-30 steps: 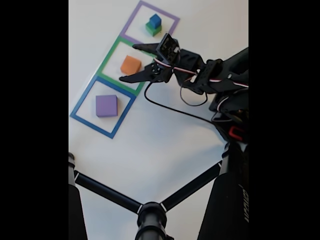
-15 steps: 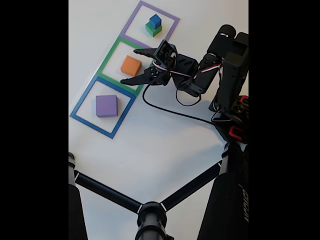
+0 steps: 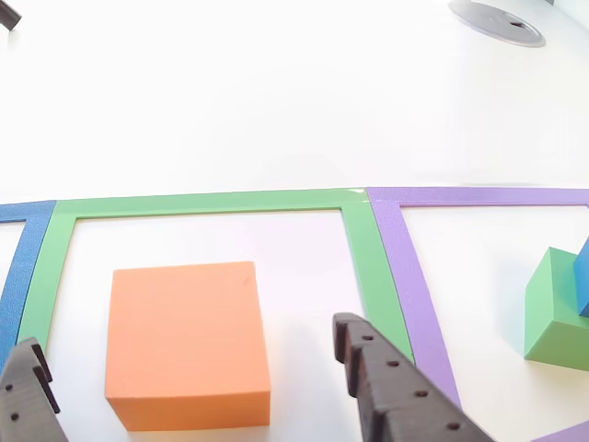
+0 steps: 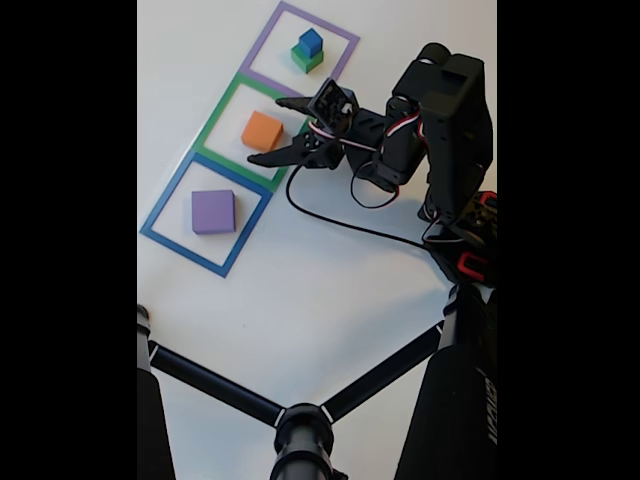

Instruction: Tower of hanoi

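An orange block point(image 4: 262, 131) point(image 3: 187, 345) lies inside the green square outline point(image 4: 218, 112) point(image 3: 212, 203). My gripper point(image 4: 264, 131) point(image 3: 184, 333) is open, one black finger on each side of the orange block, touching neither side. A small blue block point(image 4: 311, 41) sits on a green block point(image 4: 303, 59) point(image 3: 555, 313) in the purple square outline point(image 4: 270, 30) point(image 3: 405, 267). A purple block point(image 4: 213, 211) rests flat in the blue square outline point(image 4: 165, 205). Whether the fingertips reach the table I cannot tell.
The arm's base point(image 4: 470, 250) stands at the right, with a black cable point(image 4: 340, 215) looping over the white table. Black tripod legs point(image 4: 300, 420) cross the bottom of the fixed view. A grey disc point(image 3: 497, 20) lies far behind the squares.
The arm's upper links have swung up into view at the right, and the open gripper has shifted slightly right and tilted down around the orange block. The blocks have not moved.
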Available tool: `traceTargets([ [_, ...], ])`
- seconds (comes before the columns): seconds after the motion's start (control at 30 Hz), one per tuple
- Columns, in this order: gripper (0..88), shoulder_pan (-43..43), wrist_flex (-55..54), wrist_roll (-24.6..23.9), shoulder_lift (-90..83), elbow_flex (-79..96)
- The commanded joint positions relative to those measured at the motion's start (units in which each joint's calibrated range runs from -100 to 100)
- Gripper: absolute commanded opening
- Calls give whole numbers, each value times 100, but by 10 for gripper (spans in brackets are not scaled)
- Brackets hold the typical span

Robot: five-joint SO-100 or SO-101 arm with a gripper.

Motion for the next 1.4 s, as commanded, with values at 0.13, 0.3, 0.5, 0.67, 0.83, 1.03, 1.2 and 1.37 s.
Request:
traceTargets([
  [0.13, 367, -63, -188, 54, 105, -180],
  [0.3, 354, -159, -188, 54, 146, -180],
  [0.5, 330, -245, -188, 54, 202, -207],
  [0.67, 253, -322, -188, 54, 218, -217],
  [0.83, 192, -418, -180, 54, 218, -217],
  [1.03, 160, -456, -156, 54, 218, -217],
  [1.2, 118, -447, -50, 54, 218, -217],
  [1.37, 110, -418, -26, 54, 194, -217],
])
